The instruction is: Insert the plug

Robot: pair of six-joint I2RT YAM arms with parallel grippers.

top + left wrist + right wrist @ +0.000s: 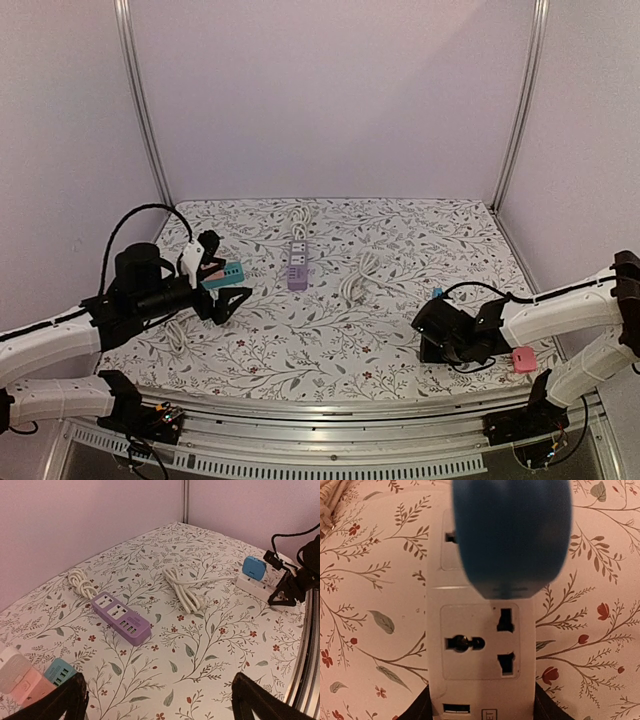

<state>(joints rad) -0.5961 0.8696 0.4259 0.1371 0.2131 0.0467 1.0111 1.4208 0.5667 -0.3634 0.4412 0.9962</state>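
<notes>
Blue plug (510, 535): a smooth, rounded plastic body standing on the far socket of the flat white power strip (480, 645), near the right edge of the floral-printed table (420, 225), towards its near corner; the prongs are hidden. Right gripper (483, 707): dark fingers flank the strip's long sides; whether they clamp it cannot be told. Left gripper (159, 690): jaws wide apart, empty, near the left edge. A rectangular lilac power strip (121, 618) lies mid-table.

You're looking at a lab test cell: plain panels (330, 90) framed by metal posts (145, 110) box in a table (400, 240) under floral cloth, with a metal rail (330, 408) along the near edge.
</notes>
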